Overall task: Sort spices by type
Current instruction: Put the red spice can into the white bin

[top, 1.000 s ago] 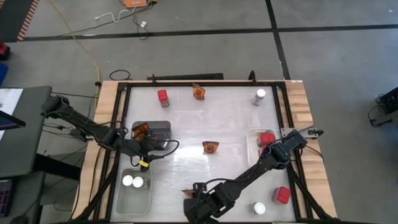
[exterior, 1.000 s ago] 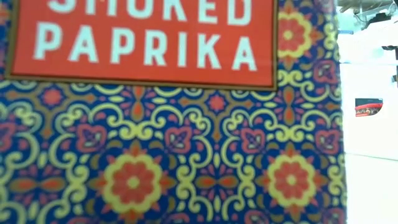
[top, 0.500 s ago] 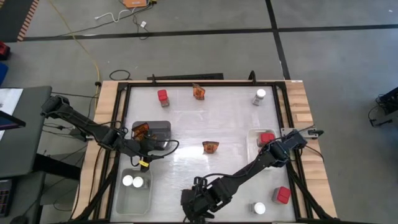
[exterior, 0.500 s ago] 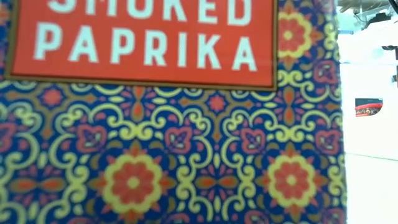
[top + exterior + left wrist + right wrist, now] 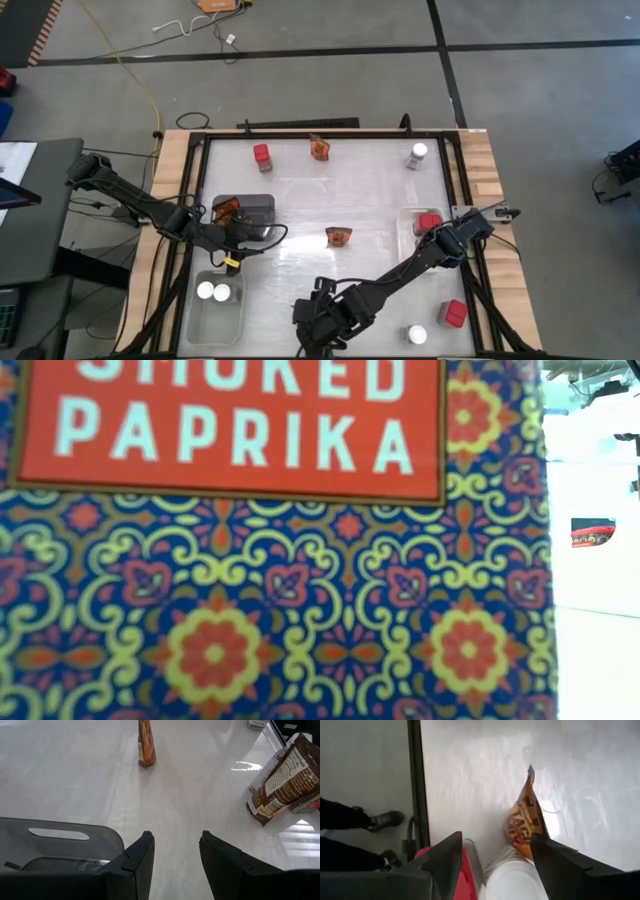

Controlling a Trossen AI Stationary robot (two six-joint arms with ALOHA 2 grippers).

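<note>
Right up against the low camera, a big patterned box (image 5: 250,610) marked SMOKED PAPRIKA, blocking nearly all of that view; only a thin strip of bright room at its side.

Across the white surface (image 5: 370,195), spices spread well apart. Along the far edge: a far red box (image 5: 262,155), a far packet (image 5: 319,148) and a far jar (image 5: 418,154). Near the middle, alone: a middle packet (image 5: 338,237). Inside the grey tray (image 5: 258,208): one tray packet (image 5: 227,211). Inside the near clear tray (image 5: 215,318): two white-lidded jars (image 5: 213,292), side by side. Inside the small clear tray (image 5: 410,232) on the right: a sorted red box (image 5: 430,222). Near the front right corner: a near red box (image 5: 455,314) and a near jar (image 5: 417,335).

Left gripper (image 5: 176,836) just beside the grey tray, jaws spread, holding nothing.

Right gripper (image 5: 495,837) low at the front edge, jaws spread wide. Ahead of them, a crinkled orange packet (image 5: 525,822) on the surface, not pinched. Close between the fingers, something red and something white; cannot tell what.

Black rails and a wooden rim around the surface. Grey floor beyond, with a person's dark shoes (image 5: 382,820) by the front edge.
</note>
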